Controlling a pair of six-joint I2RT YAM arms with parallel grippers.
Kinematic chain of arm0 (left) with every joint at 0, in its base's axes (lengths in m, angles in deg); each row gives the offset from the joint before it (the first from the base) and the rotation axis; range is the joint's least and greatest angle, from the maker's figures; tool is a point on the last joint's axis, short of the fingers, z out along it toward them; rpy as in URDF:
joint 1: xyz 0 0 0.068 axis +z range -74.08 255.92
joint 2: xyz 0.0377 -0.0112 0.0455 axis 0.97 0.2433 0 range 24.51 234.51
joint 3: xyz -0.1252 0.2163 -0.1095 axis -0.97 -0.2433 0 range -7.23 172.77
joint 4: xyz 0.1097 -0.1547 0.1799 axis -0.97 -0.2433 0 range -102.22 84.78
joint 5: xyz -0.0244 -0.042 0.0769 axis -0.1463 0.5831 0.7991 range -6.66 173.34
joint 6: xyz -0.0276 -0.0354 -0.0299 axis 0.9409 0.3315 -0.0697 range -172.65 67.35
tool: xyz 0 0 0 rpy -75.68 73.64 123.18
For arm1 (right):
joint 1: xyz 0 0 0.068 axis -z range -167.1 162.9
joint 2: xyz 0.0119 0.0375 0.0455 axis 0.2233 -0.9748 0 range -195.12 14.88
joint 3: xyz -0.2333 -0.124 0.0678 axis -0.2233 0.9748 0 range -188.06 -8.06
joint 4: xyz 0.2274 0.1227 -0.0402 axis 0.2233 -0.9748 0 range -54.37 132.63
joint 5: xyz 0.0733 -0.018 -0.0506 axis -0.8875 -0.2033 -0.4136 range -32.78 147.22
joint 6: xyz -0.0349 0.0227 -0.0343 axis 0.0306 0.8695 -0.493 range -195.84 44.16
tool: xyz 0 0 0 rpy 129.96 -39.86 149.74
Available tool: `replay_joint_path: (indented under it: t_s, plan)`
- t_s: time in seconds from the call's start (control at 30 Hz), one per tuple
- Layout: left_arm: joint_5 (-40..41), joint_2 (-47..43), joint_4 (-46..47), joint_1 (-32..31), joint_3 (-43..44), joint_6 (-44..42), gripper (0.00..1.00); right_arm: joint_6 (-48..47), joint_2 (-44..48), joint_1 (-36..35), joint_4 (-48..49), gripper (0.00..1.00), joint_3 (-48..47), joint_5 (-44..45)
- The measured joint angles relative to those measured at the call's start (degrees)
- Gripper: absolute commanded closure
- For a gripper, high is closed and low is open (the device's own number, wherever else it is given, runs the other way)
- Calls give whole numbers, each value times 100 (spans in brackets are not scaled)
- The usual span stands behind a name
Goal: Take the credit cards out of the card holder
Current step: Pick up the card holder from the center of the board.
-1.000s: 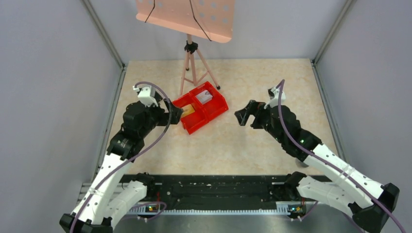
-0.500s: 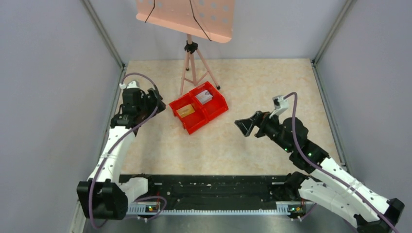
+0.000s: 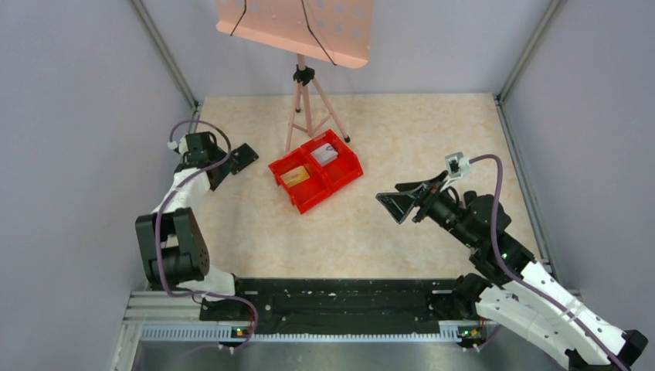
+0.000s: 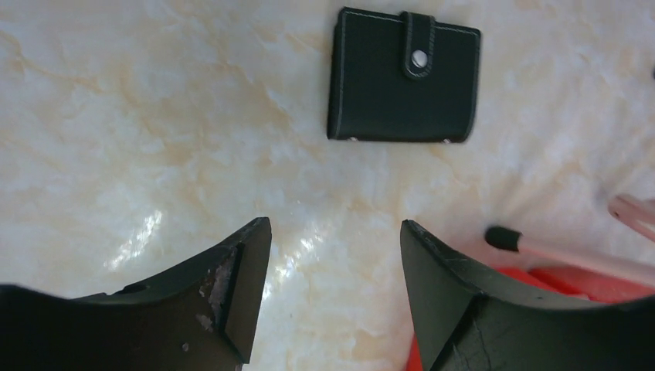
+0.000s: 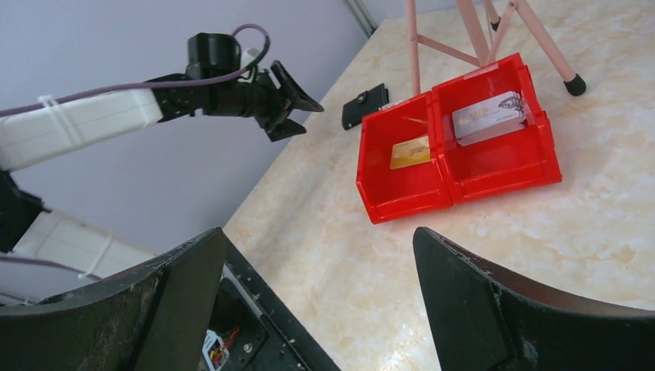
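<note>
The black card holder (image 4: 402, 75) lies closed on the table, its snap tab fastened, just left of the red bin (image 3: 340, 179); it also shows in the top view (image 3: 246, 156) and the right wrist view (image 5: 364, 106). A gold credit card (image 5: 410, 152) rests in the bin's left compartment. A pale stack of cards (image 5: 489, 117) sits in the right compartment. My left gripper (image 4: 336, 232) hovers short of the holder, open and empty. My right gripper (image 5: 318, 239) is open wide over bare table, well to the right of the bin.
A pink music stand on a tripod (image 3: 305, 100) stands behind the bin, with one rubber foot (image 4: 503, 238) close to my left fingers. Grey walls close in the left, right and back. A black rail (image 3: 332, 297) runs along the near edge.
My left arm swung back from the bin to the left wall, uncovering the holder, and its jaws narrowed somewhat. My right arm stayed roughly in place.
</note>
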Motion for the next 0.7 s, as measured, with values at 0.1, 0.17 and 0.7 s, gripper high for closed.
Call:
replay_joint_path:
  t_s: [0.1,0.17,0.7]
  plan:
    - [24,647,140,140,199,114,41,0,4,0,7,10,0,-85]
    - [-28,1038,216,229,321,184,43,-2,46,0,7,10,0,-105]
    - [-1021,2415,627,588,1058,345,50,-9,232,0,-142,10,0,-116]
